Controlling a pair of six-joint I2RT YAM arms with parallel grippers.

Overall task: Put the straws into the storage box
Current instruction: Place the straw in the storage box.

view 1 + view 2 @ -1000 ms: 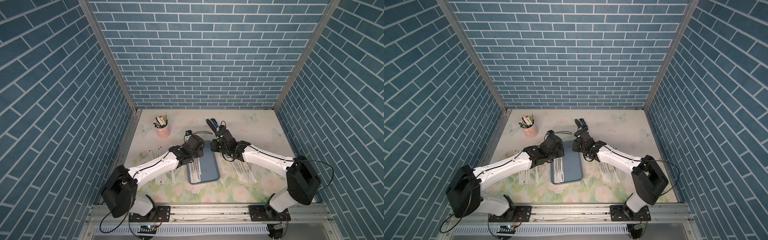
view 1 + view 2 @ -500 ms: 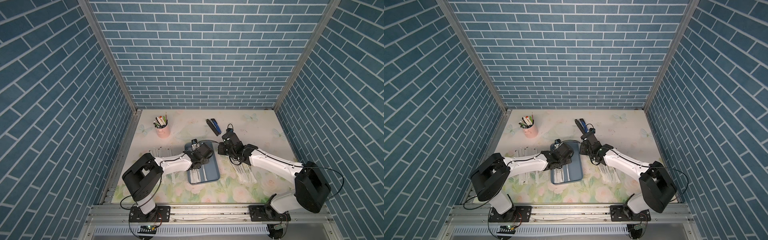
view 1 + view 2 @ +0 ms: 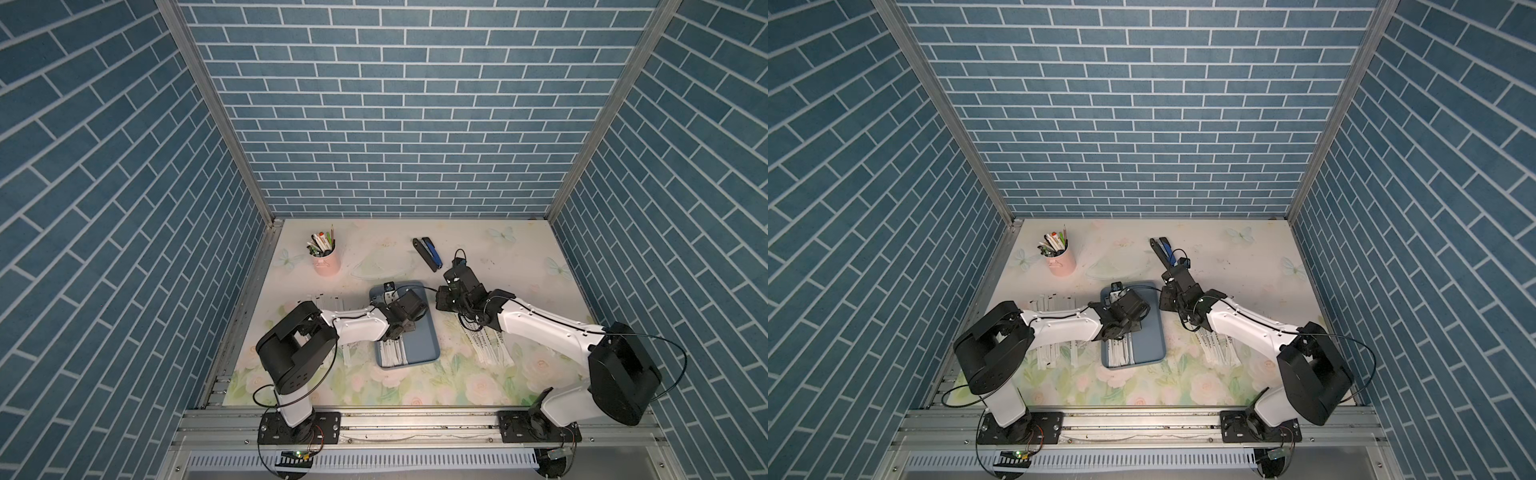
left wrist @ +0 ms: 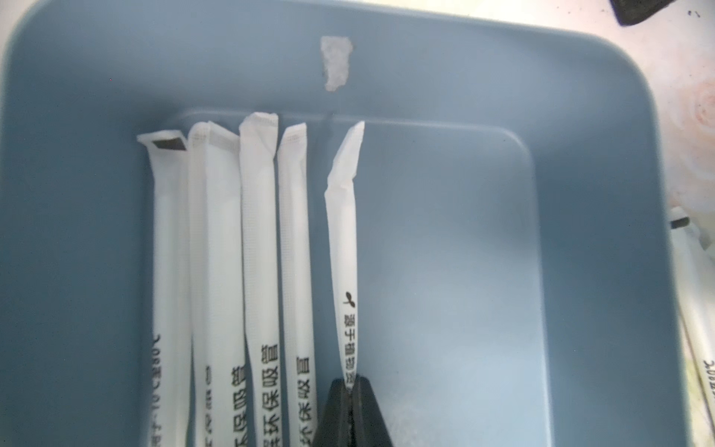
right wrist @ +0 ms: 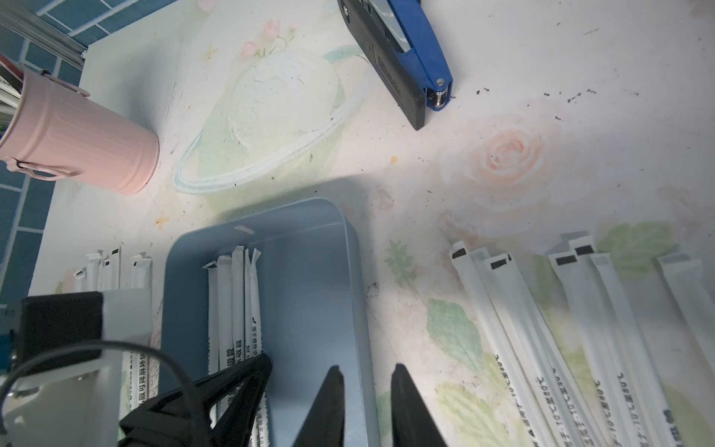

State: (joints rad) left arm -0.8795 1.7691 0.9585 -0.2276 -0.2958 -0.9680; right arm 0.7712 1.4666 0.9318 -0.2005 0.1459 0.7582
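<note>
**Five straws in the box, one pinched by the left gripper**

The storage box [image 3: 419, 345] [image 3: 1148, 340] sits mid-table in both top views, its long sides running 12 to 6 o'clock. Five straws [image 4: 259, 232] are in its 9 o'clock half. Four lie side by side on the floor. The fifth straw [image 4: 344, 232], nearest the box's middle, is clamped between the closed tips of the left gripper [image 4: 350, 391]. One scrap of white paper [image 4: 336, 62] clings to the end wall.

The right gripper [image 5: 366, 367] hangs at the box's 2 o'clock corner, jaws apart and holding nothing. The box's side wall shows between its fingers; whether they touch it cannot be told.

Two groups of loose straws lie on the table [image 3: 374, 386]. The right-hand fan [image 3: 490, 351] is at 3 o'clock from the box, with seven ends showing in the right wrist view. The left-hand group [image 3: 1045, 355] is at 9 o'clock, partly under the left arm [image 3: 1059, 328], with at least five ends showing.

One pink cup [image 3: 327, 266] stands at 10 o'clock, its pens [image 3: 322, 245] too small to count. One stapler [image 3: 428, 254] lies between 12 and 1 o'clock.
</note>
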